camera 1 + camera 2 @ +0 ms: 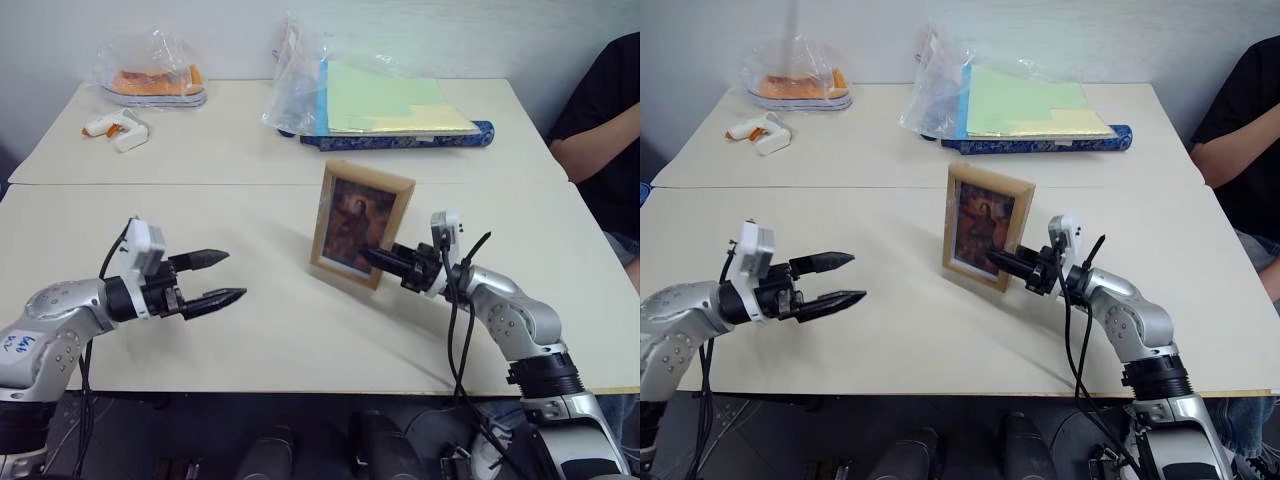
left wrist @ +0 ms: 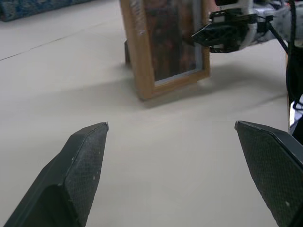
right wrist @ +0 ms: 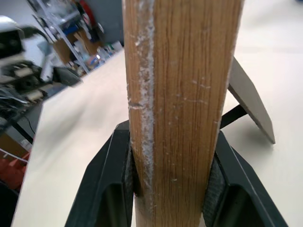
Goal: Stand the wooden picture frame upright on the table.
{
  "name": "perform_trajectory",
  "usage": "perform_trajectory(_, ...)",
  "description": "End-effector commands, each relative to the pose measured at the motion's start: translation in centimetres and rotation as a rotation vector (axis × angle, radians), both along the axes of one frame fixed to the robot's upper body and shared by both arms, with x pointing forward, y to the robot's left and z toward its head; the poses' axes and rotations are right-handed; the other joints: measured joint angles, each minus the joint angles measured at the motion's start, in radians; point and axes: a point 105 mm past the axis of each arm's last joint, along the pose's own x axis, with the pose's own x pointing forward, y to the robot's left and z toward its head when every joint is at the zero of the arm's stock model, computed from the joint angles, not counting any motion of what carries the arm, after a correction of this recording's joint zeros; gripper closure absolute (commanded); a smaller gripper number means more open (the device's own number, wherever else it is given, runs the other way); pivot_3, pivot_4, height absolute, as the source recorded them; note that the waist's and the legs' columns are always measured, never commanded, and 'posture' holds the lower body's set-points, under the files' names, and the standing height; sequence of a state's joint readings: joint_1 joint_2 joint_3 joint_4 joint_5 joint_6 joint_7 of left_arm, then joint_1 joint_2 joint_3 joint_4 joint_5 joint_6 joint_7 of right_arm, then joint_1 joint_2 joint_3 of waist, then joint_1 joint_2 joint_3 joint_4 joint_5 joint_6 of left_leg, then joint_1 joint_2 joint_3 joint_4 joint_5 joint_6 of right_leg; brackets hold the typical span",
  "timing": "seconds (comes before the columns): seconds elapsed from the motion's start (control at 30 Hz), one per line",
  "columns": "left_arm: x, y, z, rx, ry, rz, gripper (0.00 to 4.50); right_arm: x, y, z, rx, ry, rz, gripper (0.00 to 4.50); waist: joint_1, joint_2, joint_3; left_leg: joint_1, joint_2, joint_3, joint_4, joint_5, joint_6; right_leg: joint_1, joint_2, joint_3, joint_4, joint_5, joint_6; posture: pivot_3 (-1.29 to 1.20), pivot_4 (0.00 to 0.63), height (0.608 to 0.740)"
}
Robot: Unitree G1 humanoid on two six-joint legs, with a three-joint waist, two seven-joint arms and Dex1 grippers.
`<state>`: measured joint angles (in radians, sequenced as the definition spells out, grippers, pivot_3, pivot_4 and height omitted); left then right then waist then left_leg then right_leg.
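The wooden picture frame [image 1: 360, 222] stands upright on the table [image 1: 250, 340], right of centre, with its reddish-brown portrait facing me. My right gripper [image 1: 372, 258] is shut on the frame's right edge low down. In the right wrist view the black fingers [image 3: 111, 179] clamp the light-wood edge [image 3: 182, 94] from both sides, and the grey hinged stand [image 3: 248, 101] is propped out behind. My left gripper [image 1: 230, 275] hovers open and level over the table, well left of the frame, with nothing between its fingers [image 2: 85, 161]. The left wrist view looks at the frame [image 2: 165, 42] from there.
A thin seam [image 1: 200, 184] crosses the table behind the frame. Beyond it lie a clear bag with a green-yellow paper pad [image 1: 390, 105], a bag of orange items [image 1: 150, 75] and a small white tool [image 1: 118, 128]. A person in black [image 1: 605, 130] sits at the far right.
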<state>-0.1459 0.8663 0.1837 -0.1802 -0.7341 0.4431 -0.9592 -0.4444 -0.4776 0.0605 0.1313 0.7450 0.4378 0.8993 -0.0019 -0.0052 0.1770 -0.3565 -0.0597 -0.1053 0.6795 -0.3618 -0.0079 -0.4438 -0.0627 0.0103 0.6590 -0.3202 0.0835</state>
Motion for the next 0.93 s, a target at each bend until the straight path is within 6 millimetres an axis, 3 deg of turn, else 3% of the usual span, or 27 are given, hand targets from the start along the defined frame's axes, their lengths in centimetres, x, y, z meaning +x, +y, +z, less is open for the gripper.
perform_trajectory(0.03, 0.1, -0.1, 0.9, 0.01, -0.066, -0.009, 0.0, 0.0, 0.0, -1.1, -0.023, 0.0, -0.01, 3.22, -0.002, 0.0, 0.0, 0.0, 0.0, 0.0, 0.0, 0.0, 0.0, 0.0, 0.0, 0.0, 0.001, 0.0, 0.0, 0.0, 0.15, 0.74)
perform_trajectory(0.17, 0.5, 0.1, 1.2, 0.02, -0.082, 0.002, 0.0, 0.2, -0.6, -3.3, -0.128, -0.031, -0.039, 3.22, -0.003, 0.0, 0.0, 0.001, 0.0, 0.0, 0.001, 0.0, 0.0, 0.0, 0.001, 0.0, 0.001, 0.0, 0.0, 0.0, 0.15, 0.74)
perform_trajectory(0.27, 0.6, 0.5, 1.2, 0.03, -0.082, 0.01, 0.0, -0.1, -0.6, -2.7, -0.075, -0.013, -0.014, 3.22, -0.002, -0.001, -0.001, 0.001, 0.0, 0.0, 0.001, 0.0, 0.0, 0.001, 0.001, 0.0, 0.001, 0.0, 0.0, 0.0, 0.15, 0.74)
perform_trajectory(0.43, 0.7, 1.4, 0.8, 0.061, -0.076, 0.029, 0.0, -1.1, -0.8, 0.2, -0.067, -0.183, 0.021, 1.61, -0.001, 0.0, 0.0, 0.0, 0.0, 0.0, 0.001, 0.0, 0.0, 0.0, 0.001, 0.0, 0.001, 0.0, 0.0, 0.0, 0.15, 0.74)
perform_trajectory(0.6, -0.6, 4.2, -2.0, 0.188, -0.053, 0.079, 0.0, -4.6, -3.7, 0.2, -0.25, -0.299, 0.108, 0.02, 0.0, 0.0, 0.0, 0.0, 0.0, 0.0, 0.0, -0.001, 0.0, 0.0, 0.001, 0.0, 0.0, 0.0, 0.0, 0.0, 0.15, 0.74)
perform_trajectory(0.77, -2.9, 7.0, -4.5, 0.307, -0.034, 0.137, 0.0, -6.5, -8.1, -1.3, -0.556, -0.514, 0.136, 0.02, 0.0, 0.0, 0.0, 0.001, 0.001, 0.001, 0.0, -0.001, 0.0, 0.001, 0.001, 0.0, -0.001, 0.0, 0.0, 0.0, 0.15, 0.74)
perform_trajectory(0.93, -4.2, 8.3, -4.7, 0.302, -0.054, 0.217, 0.0, -6.6, -11.2, -1.7, -0.641, -0.585, 0.075, 0.02, 0.001, -0.001, 0.0, 0.002, 0.001, 0.001, 0.0, -0.002, 0.001, 0.003, 0.001, 0.0, -0.001, 0.0, 0.0, 0.0, 0.15, 0.74)
